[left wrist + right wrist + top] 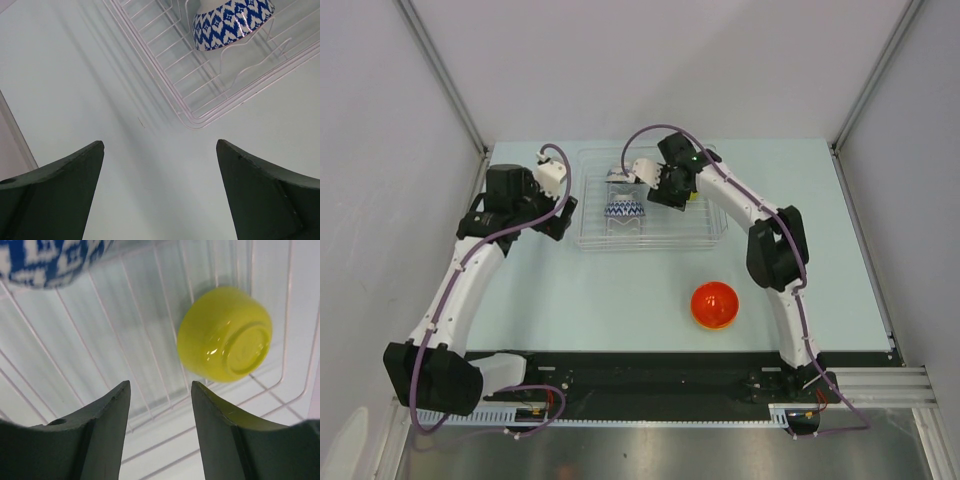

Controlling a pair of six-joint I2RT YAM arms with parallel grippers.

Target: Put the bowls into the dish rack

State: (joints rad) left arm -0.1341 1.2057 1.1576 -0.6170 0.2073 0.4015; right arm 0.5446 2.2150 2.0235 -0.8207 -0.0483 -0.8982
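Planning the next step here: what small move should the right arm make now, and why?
Probably raise the right gripper off the dish rack and swing toward the orange-red bowl on the table. Its jaws stand open and empty, the yellow-green bowl already lies in the rack, and the orange-red one is on the right arm's side.

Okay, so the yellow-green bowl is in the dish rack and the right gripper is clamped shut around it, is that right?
Not quite. The yellow-green bowl is in the dish rack, but the right gripper is not clamped on it. The right wrist view shows its fingers apart with nothing between them, short of the bowl.
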